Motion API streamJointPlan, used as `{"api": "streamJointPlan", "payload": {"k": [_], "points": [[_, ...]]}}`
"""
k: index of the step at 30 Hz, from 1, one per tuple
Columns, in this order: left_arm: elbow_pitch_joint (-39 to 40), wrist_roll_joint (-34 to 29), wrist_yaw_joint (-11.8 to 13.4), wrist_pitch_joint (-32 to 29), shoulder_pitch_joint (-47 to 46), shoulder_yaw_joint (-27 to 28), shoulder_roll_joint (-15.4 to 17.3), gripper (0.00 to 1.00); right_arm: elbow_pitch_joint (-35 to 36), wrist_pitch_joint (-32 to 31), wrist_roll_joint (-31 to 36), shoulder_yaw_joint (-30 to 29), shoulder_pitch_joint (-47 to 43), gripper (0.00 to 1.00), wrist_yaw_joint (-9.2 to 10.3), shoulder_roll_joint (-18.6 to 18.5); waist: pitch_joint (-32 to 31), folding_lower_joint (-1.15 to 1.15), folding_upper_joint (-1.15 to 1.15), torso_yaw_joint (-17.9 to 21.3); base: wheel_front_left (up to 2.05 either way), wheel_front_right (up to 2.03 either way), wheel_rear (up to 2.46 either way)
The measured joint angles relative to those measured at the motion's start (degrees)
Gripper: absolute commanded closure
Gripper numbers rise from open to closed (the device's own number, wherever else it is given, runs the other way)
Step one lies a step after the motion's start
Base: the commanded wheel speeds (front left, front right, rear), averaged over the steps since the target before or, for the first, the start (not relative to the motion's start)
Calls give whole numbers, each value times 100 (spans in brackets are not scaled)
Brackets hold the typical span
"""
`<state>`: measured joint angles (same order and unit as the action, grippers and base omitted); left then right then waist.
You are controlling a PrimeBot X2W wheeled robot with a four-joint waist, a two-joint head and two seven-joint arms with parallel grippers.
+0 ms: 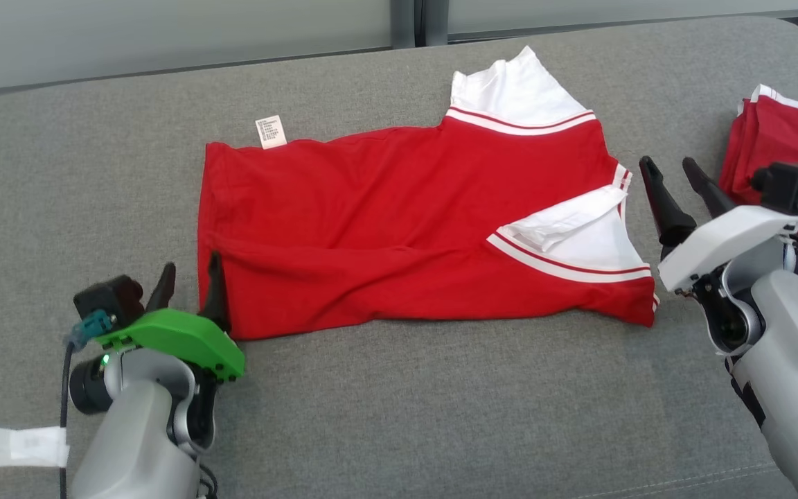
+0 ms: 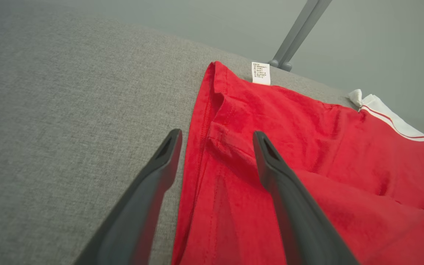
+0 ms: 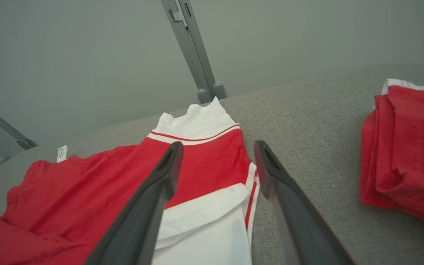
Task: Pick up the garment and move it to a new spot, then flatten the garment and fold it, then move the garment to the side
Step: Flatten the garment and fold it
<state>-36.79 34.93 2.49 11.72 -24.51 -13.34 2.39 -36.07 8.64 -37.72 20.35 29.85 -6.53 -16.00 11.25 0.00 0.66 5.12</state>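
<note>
At the far left a strip of white tape [image 1: 11,445] lies on the grey upholstered surface [image 1: 399,416], apart from the work.

The left hand [image 1: 192,263] stands open at the near-left corner of the garment [image 1: 385,222]. In the left wrist view its fingers [image 2: 267,165] straddle the hem: one is over bare grey, the other over red cloth. Nothing is pinched between them. I cannot tell whether the tips touch the cloth.

The garment is a red shirt with white sleeves, spread across the middle of the surface. Its hem is to the left and its sleeves to the right. A white care label [image 1: 271,132] sticks out at the far-left edge. The near long edge looks turned over onto the body, and the near sleeve [image 1: 579,229] lies folded across the red. That suggests the folding step is under way, with one lengthwise fold laid and creases not yet smoothed.

The right hand [image 1: 668,166] is open too. It sits just beside the garment's right end, over bare grey, and grips nothing.

A folded red pile [image 1: 759,132] rests further right, well apart.

The next move probably calls for both hands to close on matching edges or corners. They would then carry the cloth over evenly, so that the layers do not slide or bunch.
</note>
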Motion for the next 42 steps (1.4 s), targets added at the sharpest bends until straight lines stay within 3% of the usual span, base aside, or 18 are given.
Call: {"api": "streamJointPlan", "payload": {"k": [5, 17, 18, 20, 24, 42], "points": [[-280, 140, -104, -146, 458, -54, -3, 0, -8, 348, -2, -49, -407, 0, -1, -11, -178, 0, 0, -32, 0, 0, 0], [-445, 379, -156, -389, 644, -107, -9, 0, 140, 453, -49, -100, -976, 0, -2, 216, -421, 0, 0, 75, 0, 0, 0], [-467, 382, -156, -405, 644, -108, -10, 11, 155, 464, -49, -100, -1000, 0, -2, 223, -422, 0, 0, 100, 0, 0, 0], [-510, 405, -155, -423, 648, -108, -10, 54, 174, 495, -51, -100, -1058, 0, -2, 247, -421, 0, 0, 152, 0, 0, 0], [-522, 415, -153, -445, 650, -120, -12, 100, 210, 501, -66, -105, -1175, 0, -7, 258, -402, 0, 0, 245, 0, 0, 0], [-293, 469, -230, -154, 661, -192, -29, 100, -125, 503, -394, -185, -1772, 0, -51, 474, -316, 0, 0, 54, 0, 0, 0]]}}
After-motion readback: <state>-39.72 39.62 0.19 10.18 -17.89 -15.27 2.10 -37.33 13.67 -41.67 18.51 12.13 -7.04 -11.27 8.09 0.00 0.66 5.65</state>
